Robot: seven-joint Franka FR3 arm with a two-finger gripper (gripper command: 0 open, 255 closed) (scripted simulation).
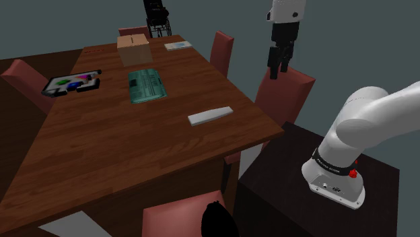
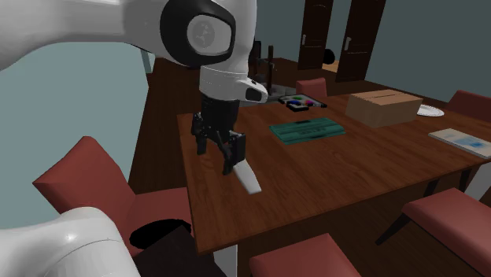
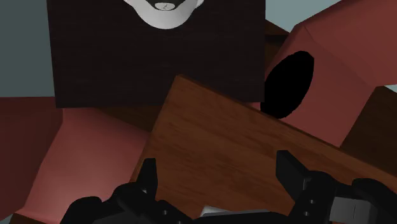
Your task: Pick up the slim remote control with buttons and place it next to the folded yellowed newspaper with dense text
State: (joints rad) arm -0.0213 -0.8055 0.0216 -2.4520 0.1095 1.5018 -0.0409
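**Fingers spread and empty; remote control not yet grasped.**

The fingers [image 3: 289, 170] of the gripper [image 1: 277, 67] are set apart with nothing between them, high above the table [image 1: 101, 148]. The slim pale grey remote control [image 1: 210, 116] lies flat near the table's edge, well apart from the folded teal newspaper [image 1: 147, 85]. It is judged light, stiff and smooth, so a grasp across the narrow width at mid-length is advised.

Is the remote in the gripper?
No, the pale remote lies flat on the table, while the open gripper hangs apart from it.
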